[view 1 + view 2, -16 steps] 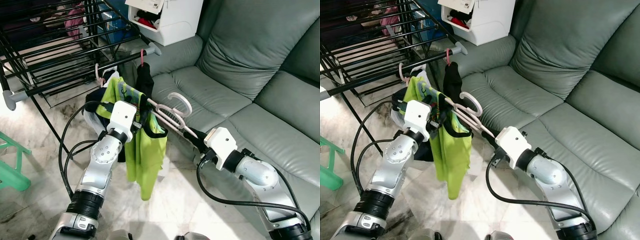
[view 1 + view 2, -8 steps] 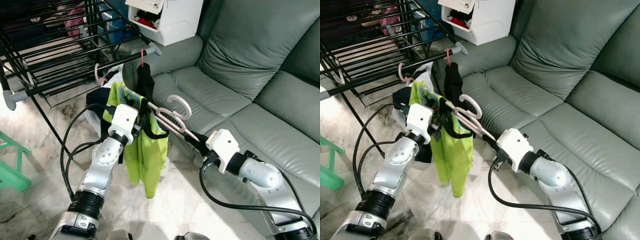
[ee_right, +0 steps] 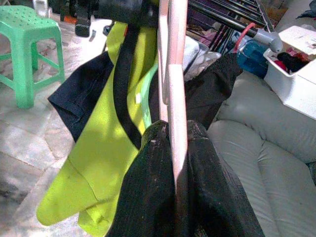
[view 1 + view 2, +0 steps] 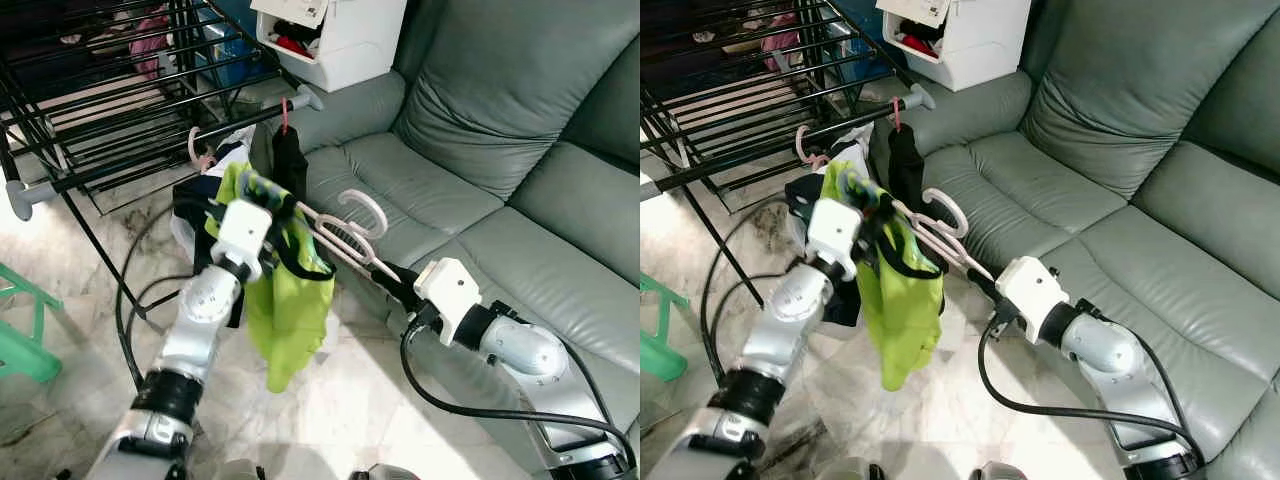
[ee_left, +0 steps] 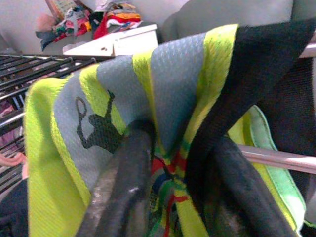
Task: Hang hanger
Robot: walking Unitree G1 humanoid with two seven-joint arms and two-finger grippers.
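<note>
Over the last second the left arm has moved only slightly, so the yellow-green shirt (image 4: 285,310) hangs much as before, and the right arm too has barely shifted. The hook has not yet reached any bar. The left gripper (image 5: 173,197) is clamped on the shirt's shoulder, with the fabric bunched between its two black fingers. The right gripper (image 3: 175,168) is closed on the lower end of the pink hanger (image 4: 345,235), whose thin pale shaft runs straight out from between its fingers. The hanger stretches between the two grippers, and its curved hook (image 4: 365,205) stands free just above the shaft, out ahead of the right gripper and near the sofa (image 4: 480,150). It is a slim pink plastic hanger with a rounded open hook. The shirt draped on it is bright yellow-green with black trim and a grey panel printed with a dark figure. Dark clothes (image 4: 290,155) already hang on the front bar just beyond the left gripper.
</note>
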